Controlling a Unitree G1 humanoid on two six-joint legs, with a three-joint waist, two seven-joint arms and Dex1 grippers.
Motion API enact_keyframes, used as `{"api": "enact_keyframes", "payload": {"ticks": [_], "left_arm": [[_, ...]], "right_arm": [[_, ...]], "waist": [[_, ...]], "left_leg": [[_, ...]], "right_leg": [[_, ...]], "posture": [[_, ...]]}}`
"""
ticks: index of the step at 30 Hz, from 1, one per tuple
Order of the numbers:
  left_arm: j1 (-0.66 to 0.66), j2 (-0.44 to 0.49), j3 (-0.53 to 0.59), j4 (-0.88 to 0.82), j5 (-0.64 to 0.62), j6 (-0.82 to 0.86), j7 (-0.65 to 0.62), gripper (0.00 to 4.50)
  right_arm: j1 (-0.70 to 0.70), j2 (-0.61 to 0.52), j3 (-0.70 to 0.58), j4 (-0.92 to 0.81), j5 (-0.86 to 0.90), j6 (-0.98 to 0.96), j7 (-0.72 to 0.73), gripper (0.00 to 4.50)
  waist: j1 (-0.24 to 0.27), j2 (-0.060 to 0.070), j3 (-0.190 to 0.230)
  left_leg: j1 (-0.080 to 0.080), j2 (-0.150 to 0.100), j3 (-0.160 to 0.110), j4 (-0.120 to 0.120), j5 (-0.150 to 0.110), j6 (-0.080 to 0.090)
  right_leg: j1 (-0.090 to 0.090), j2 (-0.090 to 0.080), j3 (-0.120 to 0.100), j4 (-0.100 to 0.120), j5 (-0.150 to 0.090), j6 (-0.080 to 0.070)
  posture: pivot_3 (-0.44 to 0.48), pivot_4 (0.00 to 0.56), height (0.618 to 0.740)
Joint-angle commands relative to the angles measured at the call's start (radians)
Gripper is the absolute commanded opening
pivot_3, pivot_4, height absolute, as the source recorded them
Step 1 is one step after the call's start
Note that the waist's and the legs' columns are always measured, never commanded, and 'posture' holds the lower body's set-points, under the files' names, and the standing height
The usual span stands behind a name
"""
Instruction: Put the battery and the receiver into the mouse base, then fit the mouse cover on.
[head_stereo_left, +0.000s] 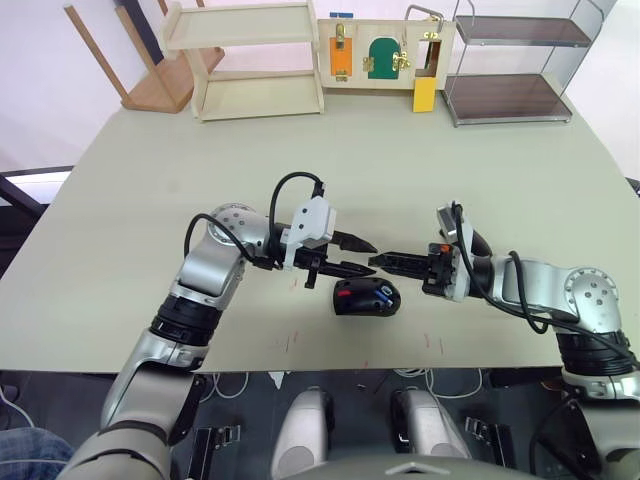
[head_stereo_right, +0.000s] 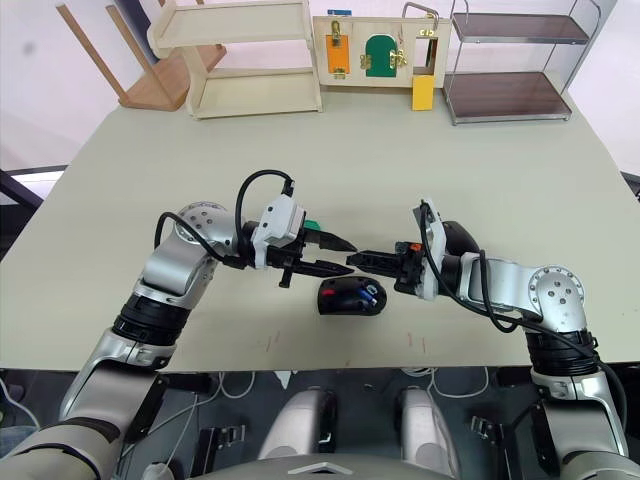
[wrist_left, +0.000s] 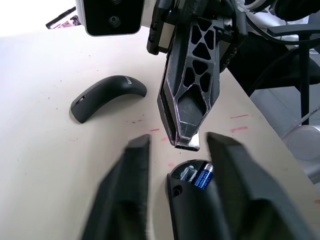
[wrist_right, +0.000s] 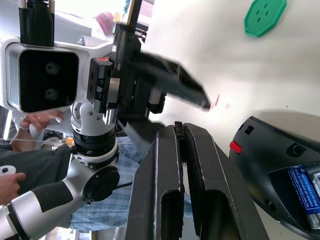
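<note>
The bench (head_stereo_left: 150, 190) carries, along its far edge, a pale wooden shelf unit (head_stereo_left: 255, 60), a latch board (head_stereo_left: 385, 55) and a clear-sided rack (head_stereo_left: 515, 65); these stand well apart from the work area. The mouse base (head_stereo_left: 366, 297) lies near the front edge, with the battery (wrist_left: 204, 176) seated in its hollow. The mouse cover (wrist_left: 107, 95) rests on the bench beside it, apart from both arms. A green disc (wrist_right: 265, 16) lies on the bench beyond the base. The left gripper (head_stereo_left: 352, 255) hovers just above the base with its fingers partly closed and nothing between them. The right gripper (head_stereo_left: 378, 261) meets it tip to tip, its fingers closed narrowly on the receiver (wrist_left: 187, 144), which hangs directly over the open base. The two sets of fingers crowd the space above the base; the bench on either side lies open. A person's hands (wrist_right: 37, 122) show past the bench edge.
</note>
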Motion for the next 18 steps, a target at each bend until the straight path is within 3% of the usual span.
{"api": "enact_keyframes", "payload": {"ticks": [1, 3, 18], "left_arm": [[-0.014, 0.006, 0.016, -0.045, -0.013, -0.003, -0.002, 0.33], [-0.014, 0.006, 0.016, -0.045, -0.012, -0.004, 0.0, 0.0], [-0.012, 0.001, 0.008, -0.036, 0.011, -0.036, 0.007, 0.0]], "right_arm": [[-0.008, 0.0, -0.023, -0.011, 0.027, 0.006, 0.007, 0.0], [-0.009, 0.001, -0.022, -0.01, 0.027, 0.007, 0.006, 0.0], [-0.004, 0.003, -0.025, -0.014, 0.027, 0.003, -0.003, 0.0]], "waist": [[0.0, 0.0, 0.0], [0.0, 0.0, 0.0], [0.0, 0.0, 0.0]], "left_leg": [[0.0, 0.0, 0.0, 0.0, 0.0, 0.0], [0.0, 0.0, 0.0, 0.0, 0.0, 0.0], [0.0, 0.0, 0.0, 0.0, 0.0, 0.0]], "right_leg": [[0.0, 0.0, 0.0, 0.0, 0.0, 0.0], [0.0, 0.0, 0.0, 0.0, 0.0, 0.0], [0.0, 0.0, 0.0, 0.0, 0.0, 0.0]], "posture": [[0.0, 0.15, 0.74], [0.0, 0.15, 0.74], [0.0, 0.15, 0.74]]}}
